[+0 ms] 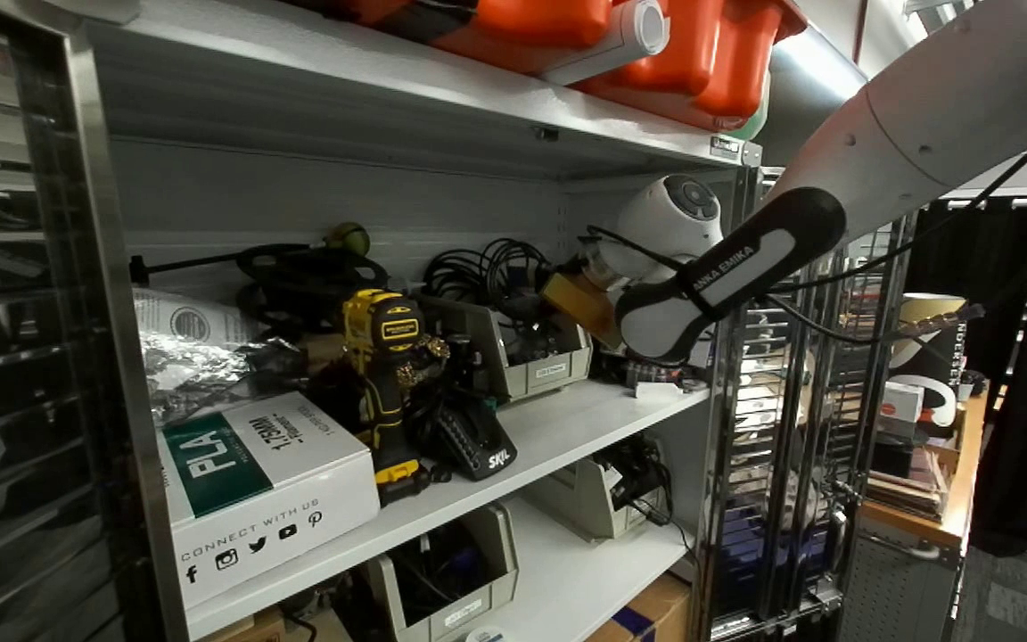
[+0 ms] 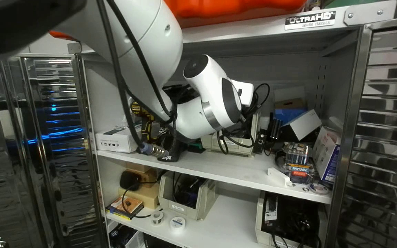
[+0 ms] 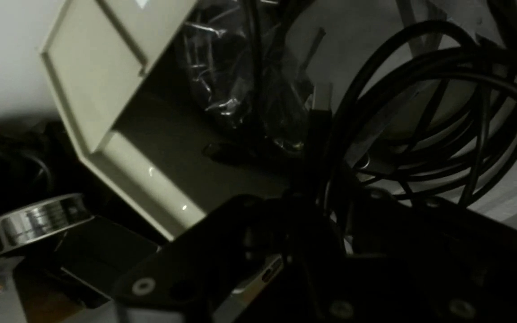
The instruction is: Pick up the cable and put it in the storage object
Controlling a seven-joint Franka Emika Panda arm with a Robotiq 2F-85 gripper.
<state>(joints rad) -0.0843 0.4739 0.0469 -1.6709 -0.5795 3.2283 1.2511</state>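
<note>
A black coiled cable (image 3: 420,74) with a USB plug (image 3: 321,96) fills the right of the wrist view. My dark gripper (image 3: 323,204) has its fingers close together around strands of this cable, which seem pinched between them; the tips are very dark. The beige storage bin (image 3: 92,85) is tilted in the wrist view, with a clear plastic bag inside. The bin stands on the middle shelf in both exterior views (image 1: 549,379) (image 2: 209,143). Black coils (image 1: 505,290) rise above it. Cable loops hang over its front in an exterior view, where my wrist hides the gripper.
A yellow drill (image 1: 382,330), a black SKIL charger (image 1: 469,437) and a white PLA box (image 1: 273,481) stand beside the bin. Battery packs (image 2: 299,168) and boxes lie on its other side. The upper shelf (image 2: 253,34) and cabinet post (image 2: 352,120) bound the space. More bins (image 2: 186,212) stand below.
</note>
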